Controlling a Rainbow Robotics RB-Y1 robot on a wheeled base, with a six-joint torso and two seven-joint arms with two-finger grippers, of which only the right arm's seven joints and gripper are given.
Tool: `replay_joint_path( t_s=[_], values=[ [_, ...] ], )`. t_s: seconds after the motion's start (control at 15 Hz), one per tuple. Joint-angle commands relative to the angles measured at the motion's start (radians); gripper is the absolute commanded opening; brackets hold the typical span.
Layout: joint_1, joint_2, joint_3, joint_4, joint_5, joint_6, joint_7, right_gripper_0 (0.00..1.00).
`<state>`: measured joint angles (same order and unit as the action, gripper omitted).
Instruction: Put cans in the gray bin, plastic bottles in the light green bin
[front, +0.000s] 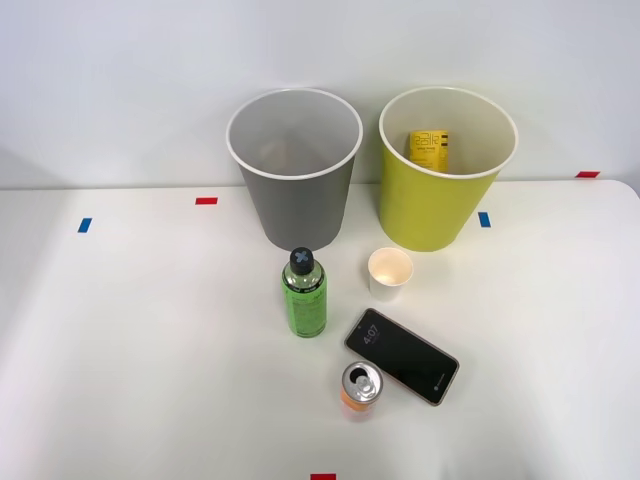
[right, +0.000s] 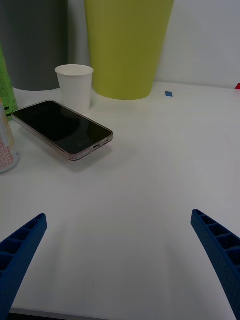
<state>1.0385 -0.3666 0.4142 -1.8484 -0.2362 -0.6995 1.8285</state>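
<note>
Landmark: round gray plastic bin, apparently empty.
- Round yellow-green plastic bin: beside it, holding a yellow-labelled item.
- Clear bottle with a green label, black cap: upright just before the gray bin; unsorted.
- Slim orange can: nearer the robot, close to a black phone; unsorted.
- White paper cup: not sortable.
- Right gripper: blue ribbed fingers spread wide, holding nothing.
</note>
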Motion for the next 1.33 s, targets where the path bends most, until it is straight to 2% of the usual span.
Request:
replay_joint_path(
  t_s=[0.07, 1.33],
  values=[
    [0.000, 0.000, 0.000, 0.000, 0.000, 0.000, 0.000, 1.00],
    [0.000, 0.000, 0.000, 0.000, 0.000, 0.000, 0.000, 1.00]
  ],
)
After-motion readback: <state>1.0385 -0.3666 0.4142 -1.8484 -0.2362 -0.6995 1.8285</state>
